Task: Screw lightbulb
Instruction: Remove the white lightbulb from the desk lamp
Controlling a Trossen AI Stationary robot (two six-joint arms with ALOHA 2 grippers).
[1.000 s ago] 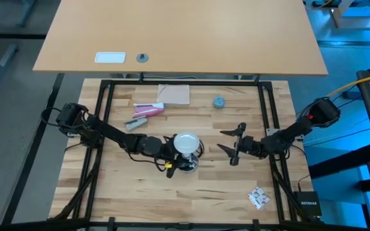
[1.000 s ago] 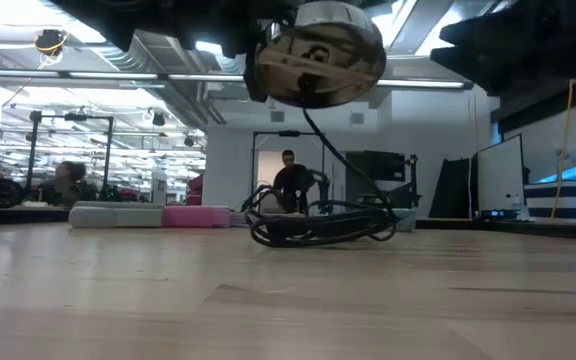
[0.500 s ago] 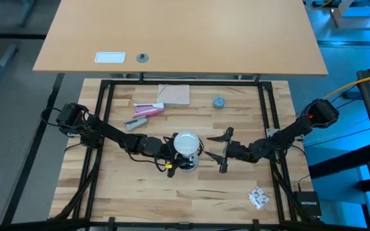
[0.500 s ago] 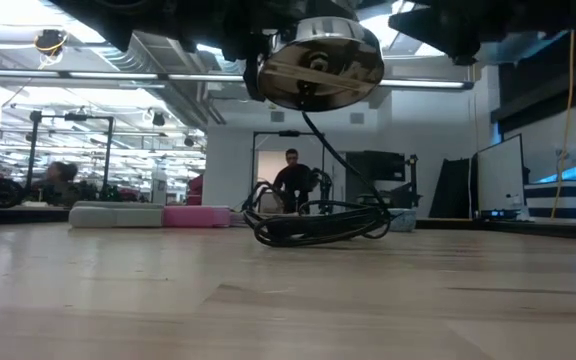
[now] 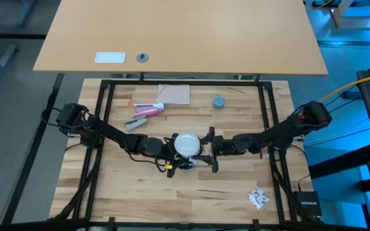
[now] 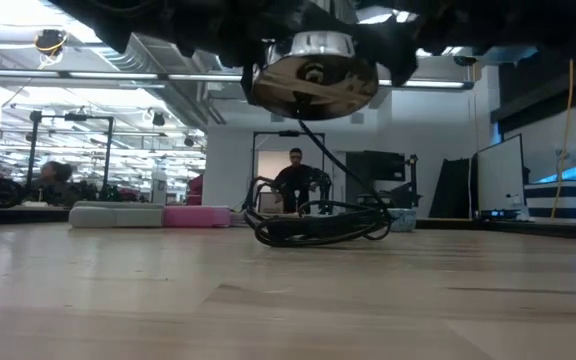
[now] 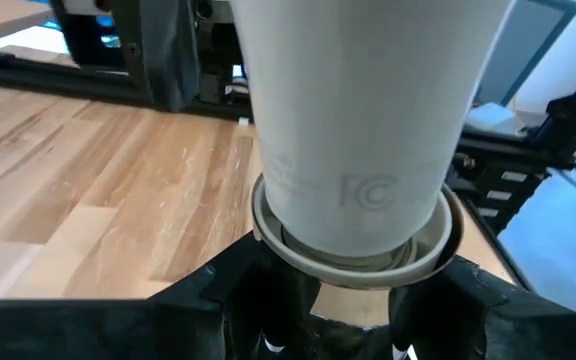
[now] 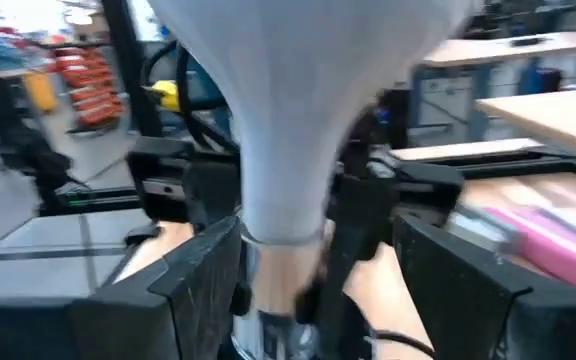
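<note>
The white lightbulb (image 5: 186, 144) stands upright with its base in the round silvery socket (image 6: 313, 78), which is held in the air over the table's middle. In the left wrist view the bulb's cone (image 7: 368, 130) goes down into the socket's rim (image 7: 268, 228). My left gripper (image 5: 169, 149) is shut on the socket from the left. My right gripper (image 5: 208, 152) is open, with its fingers (image 8: 193, 290) on either side of the bulb's narrow part (image 8: 283, 190) and apart from it. The socket's black cord (image 6: 318, 225) hangs down to a coil on the table. My left gripper pinches the socket between its two fingers (image 7: 278, 300), just under the rim (image 7: 303, 262). The fingers come level from the table's left. The socket is lifted clear of the table with its mouth up, the bulb upright in it and the cord hanging slack.
A pink and a grey thing (image 5: 148, 110) and a tan card (image 5: 175, 94) lie at the far middle. A small blue-grey cap (image 5: 218, 102) lies at the far right and a small packet (image 5: 257, 197) at the near right. Black frame rails (image 5: 105, 115) border the table.
My right gripper has gone toward the table's left, up to the bulb, staying open. Its fingers now stand on either side of the bulb. The socket's underside has turned more level in the low view.
</note>
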